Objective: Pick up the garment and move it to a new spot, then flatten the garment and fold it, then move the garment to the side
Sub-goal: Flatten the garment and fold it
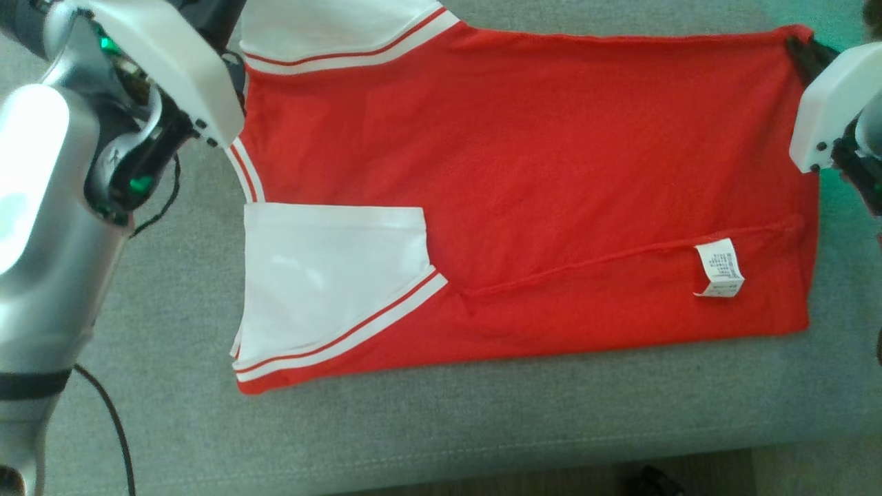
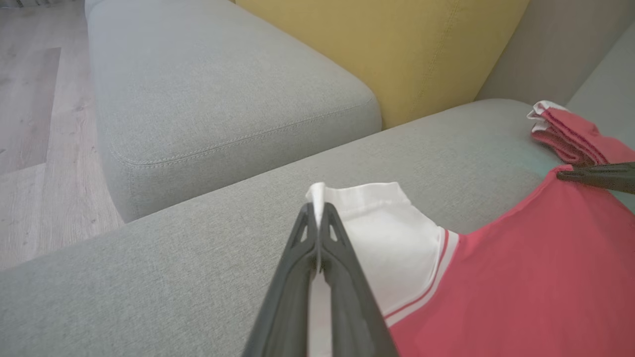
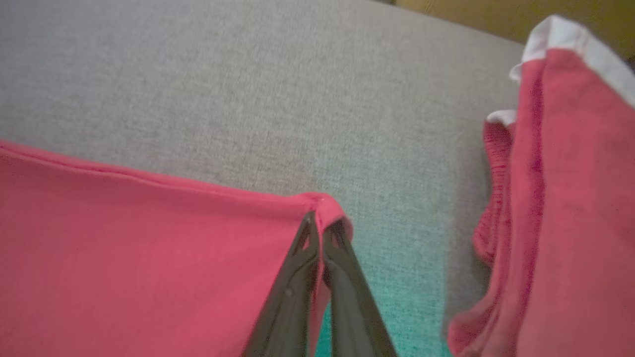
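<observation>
A red garment [image 1: 524, 179] with white, red-striped sleeves lies spread across the grey sofa seat [image 1: 482, 427], its hem toward 3 o'clock and its collar end toward 9 o'clock in the head view. The near sleeve [image 1: 324, 282] is folded in over the body at about 8 o'clock, and a white care label [image 1: 719, 269] shows on the red cloth at about 4 o'clock.

The left pincer [image 2: 317, 213] is clamped on the outer corner of the far sleeve [image 2: 387, 233], at the garment's 10 o'clock corner in the head view. In the left wrist view its dark fingers [image 2: 297, 277] are pressed together, with a small peak of white cloth standing up between their tips. The rest of the garment runs away from it toward 4 o'clock in that view.

The right pincer [image 3: 321, 223] is clamped on the red hem corner at the garment's 2 o'clock corner in the head view, where its dark tip meets the cloth just beside the arm's white housing. In the right wrist view the fingers are together with the hem wrapped over their tips, and the garment stretches off toward 9 o'clock.

A second red and white piece of clothing [image 3: 570, 198] lies bunched on the seat near the right pincer, at 3 o'clock in the right wrist view, apart from the held corner. A yellow cushion [image 2: 397, 49] stands behind the seat, and a wooden floor [image 2: 30, 124] shows at 9 o'clock in the left wrist view.
</observation>
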